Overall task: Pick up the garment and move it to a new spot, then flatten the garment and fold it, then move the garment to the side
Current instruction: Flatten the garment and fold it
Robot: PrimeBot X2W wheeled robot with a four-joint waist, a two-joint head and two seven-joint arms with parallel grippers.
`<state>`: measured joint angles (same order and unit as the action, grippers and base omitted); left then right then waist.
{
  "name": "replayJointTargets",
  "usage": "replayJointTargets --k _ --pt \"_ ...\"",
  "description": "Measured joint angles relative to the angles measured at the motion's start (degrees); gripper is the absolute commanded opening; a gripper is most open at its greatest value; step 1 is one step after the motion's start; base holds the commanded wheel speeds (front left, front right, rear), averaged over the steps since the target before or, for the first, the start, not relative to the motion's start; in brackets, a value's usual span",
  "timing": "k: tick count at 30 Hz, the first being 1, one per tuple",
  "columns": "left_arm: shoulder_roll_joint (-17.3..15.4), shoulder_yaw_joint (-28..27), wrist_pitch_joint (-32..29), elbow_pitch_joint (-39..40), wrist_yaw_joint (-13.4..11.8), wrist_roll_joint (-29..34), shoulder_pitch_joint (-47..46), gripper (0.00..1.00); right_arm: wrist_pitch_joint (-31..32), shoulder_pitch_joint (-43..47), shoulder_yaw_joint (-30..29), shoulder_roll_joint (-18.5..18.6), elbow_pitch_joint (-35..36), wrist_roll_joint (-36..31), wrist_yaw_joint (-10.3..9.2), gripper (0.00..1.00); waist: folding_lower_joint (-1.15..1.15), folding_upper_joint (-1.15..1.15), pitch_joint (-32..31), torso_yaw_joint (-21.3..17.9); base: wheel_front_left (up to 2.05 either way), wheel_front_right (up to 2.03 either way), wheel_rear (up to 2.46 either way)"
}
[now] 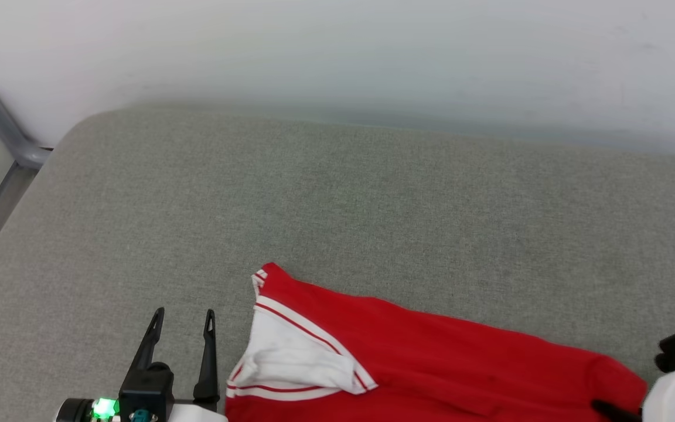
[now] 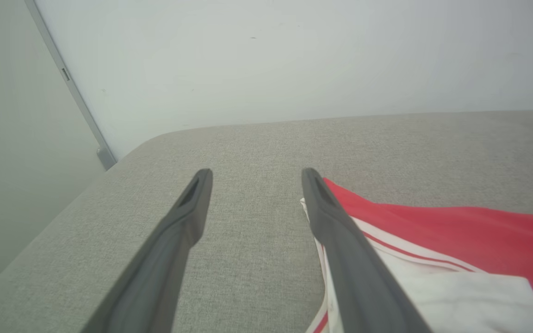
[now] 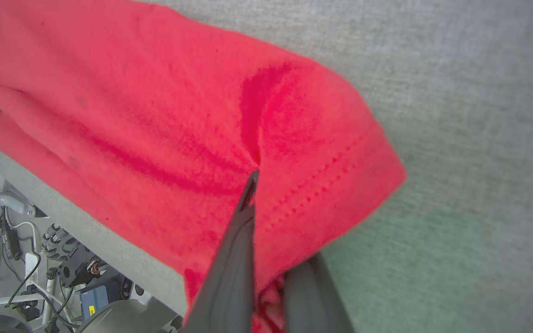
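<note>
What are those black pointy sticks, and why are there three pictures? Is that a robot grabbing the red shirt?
Yes, it is a robot with two arms, and the sticks are the fingers of its claws. One picture comes from a camera on its head; the other two come from cameras on its wrists, looking along the fingers. A red T-shirt with a white V-neck collar and striped trim lies on a grey fabric-covered surface, near the edge closest to the robot. The left claw is open beside the white collar and holds nothing. The right claw has pinched shut on the shirt's red cloth near a stitched hem, so the cloth bunches around one finger.
</note>
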<state>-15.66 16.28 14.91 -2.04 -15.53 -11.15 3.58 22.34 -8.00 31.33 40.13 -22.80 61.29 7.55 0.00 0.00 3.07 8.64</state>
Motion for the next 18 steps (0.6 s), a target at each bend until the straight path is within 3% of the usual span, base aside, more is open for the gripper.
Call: replayJointTargets --k 13,18 --pt "2.5 -3.8 0.1 -0.1 3.6 5.0 3.0 1.0 -0.8 -1.5 -3.1 8.7 -10.0 0.5 -0.01 0.0 0.0 0.0 -3.0 -1.4 0.0 0.0 0.0" --pt "3.5 -4.5 0.1 -0.2 4.7 5.9 3.3 1.0 -0.3 -2.3 -3.7 9.6 -11.4 1.0 -0.01 0.0 0.0 0.0 -3.5 -2.0 0.0 0.0 0.0"
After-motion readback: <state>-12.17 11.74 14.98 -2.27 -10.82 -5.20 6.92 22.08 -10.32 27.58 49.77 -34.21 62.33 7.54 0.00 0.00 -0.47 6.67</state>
